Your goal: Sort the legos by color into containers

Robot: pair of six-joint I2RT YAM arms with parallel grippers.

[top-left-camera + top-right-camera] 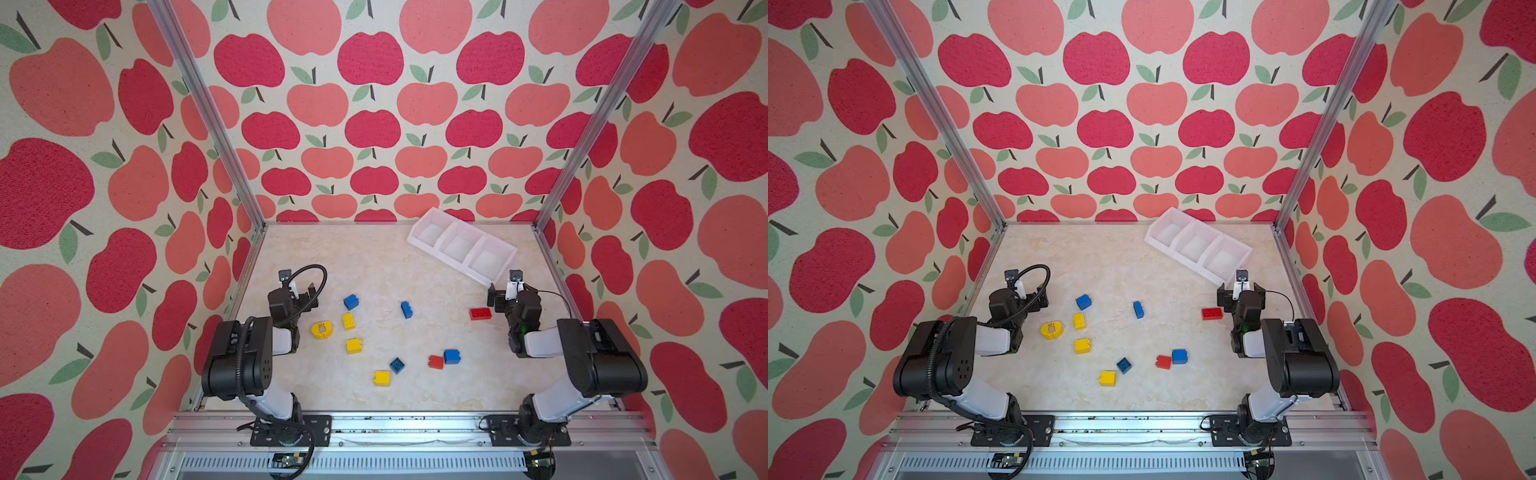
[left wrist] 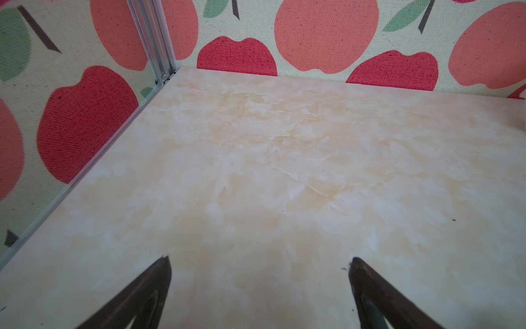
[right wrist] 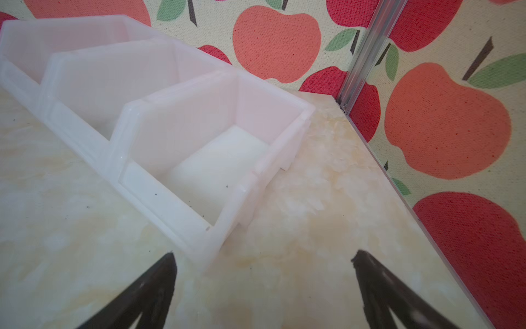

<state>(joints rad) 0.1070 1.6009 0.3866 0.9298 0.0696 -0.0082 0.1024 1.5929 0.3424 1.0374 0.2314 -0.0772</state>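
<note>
Noted on rounded yellow piece [image 1: 321, 331]: small red printed marking on top face, visible in both top views. Resembles "120" upside down, but too small to confirm.

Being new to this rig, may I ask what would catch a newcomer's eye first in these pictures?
Loud apple-print walls enclose the table on three sides. Across its middle lie scattered legos in blue, yellow and red, while the three joined white containers sit empty near the far right corner.
</note>
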